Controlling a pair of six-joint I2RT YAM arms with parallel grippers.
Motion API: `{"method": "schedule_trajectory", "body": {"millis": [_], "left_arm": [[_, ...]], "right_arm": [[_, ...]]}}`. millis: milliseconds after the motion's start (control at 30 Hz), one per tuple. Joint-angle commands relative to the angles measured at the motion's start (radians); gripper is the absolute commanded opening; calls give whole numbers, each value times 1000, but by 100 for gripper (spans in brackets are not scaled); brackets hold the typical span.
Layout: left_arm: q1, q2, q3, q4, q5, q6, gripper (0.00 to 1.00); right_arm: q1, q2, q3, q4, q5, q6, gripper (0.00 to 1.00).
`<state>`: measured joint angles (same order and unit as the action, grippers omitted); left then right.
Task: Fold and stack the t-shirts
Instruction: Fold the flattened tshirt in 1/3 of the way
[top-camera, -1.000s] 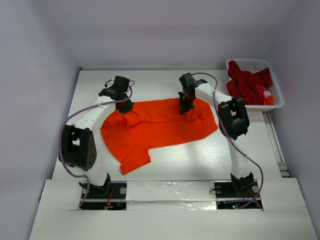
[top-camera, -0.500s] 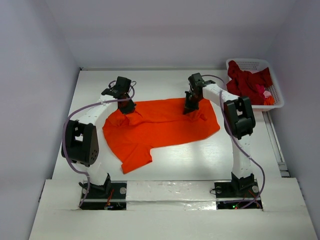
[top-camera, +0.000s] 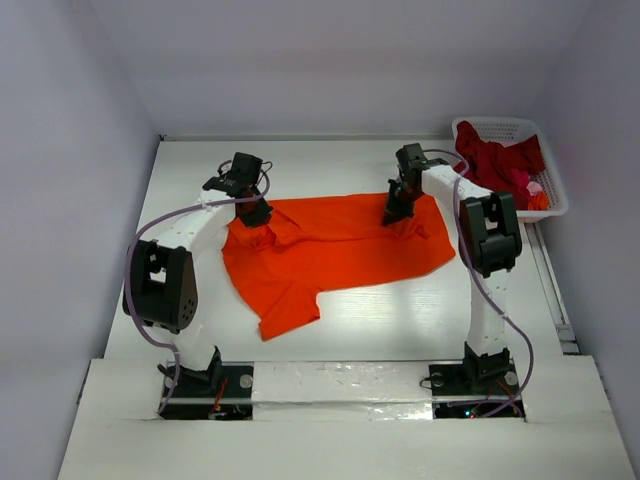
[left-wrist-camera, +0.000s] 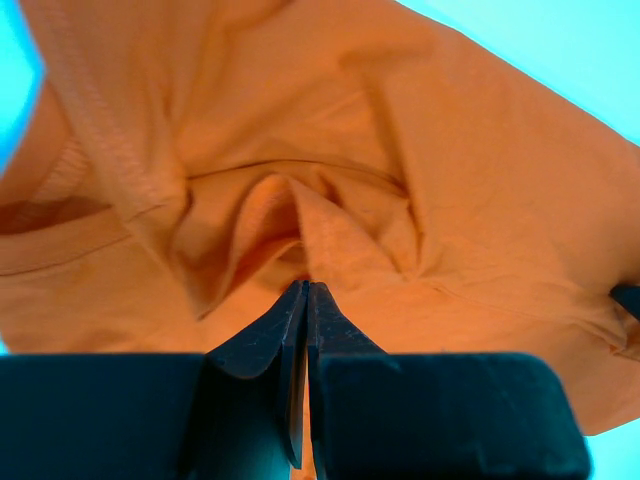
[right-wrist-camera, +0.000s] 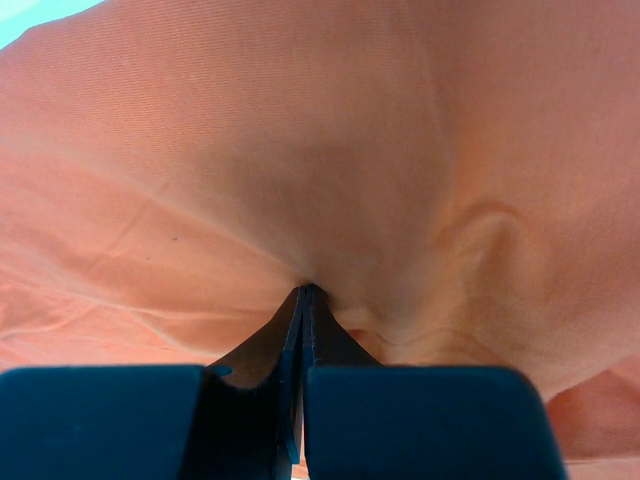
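A bright orange-red t-shirt (top-camera: 335, 250) lies spread and wrinkled across the middle of the table. My left gripper (top-camera: 255, 215) is shut above its left part, holding nothing; in the left wrist view (left-wrist-camera: 305, 287) the cloth bunches below the closed tips. My right gripper (top-camera: 397, 213) is shut on its right part, well in from the edge; in the right wrist view (right-wrist-camera: 305, 290) the cloth puckers at the closed tips. Dark crimson t-shirts (top-camera: 495, 165) with a bit of pink lie heaped in the basket.
A white lattice basket (top-camera: 553, 190) stands at the far right corner of the table. Grey walls close in the table on the left, back and right. A raised white panel runs along the near edge by the arm bases.
The right gripper has moved right, dragging the orange-red shirt to the right across the table. The whole shirt has slid along, no wider than before.
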<state>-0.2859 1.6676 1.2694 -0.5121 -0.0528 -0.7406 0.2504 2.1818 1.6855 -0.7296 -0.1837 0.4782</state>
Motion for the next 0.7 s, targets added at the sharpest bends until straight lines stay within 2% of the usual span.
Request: {"method": "schedule_trajectory", "body": {"millis": [0,300,500,667], "left_arm": [[5,-45,-13,9,1,10,0],[5,-92,-88,18,10,10,0],[5,-238,-211,-6,47,15,0],[5,-410,-292,-97,48,59,0]], "right_arm": [[-45,-25,-33,-30,84,-29,0],[-88,-47,-29,-36,66,-39,0],[-97,-54,-15,-42,64,-36,0],[-97,-57,0,-44,56,-35,0]]}}
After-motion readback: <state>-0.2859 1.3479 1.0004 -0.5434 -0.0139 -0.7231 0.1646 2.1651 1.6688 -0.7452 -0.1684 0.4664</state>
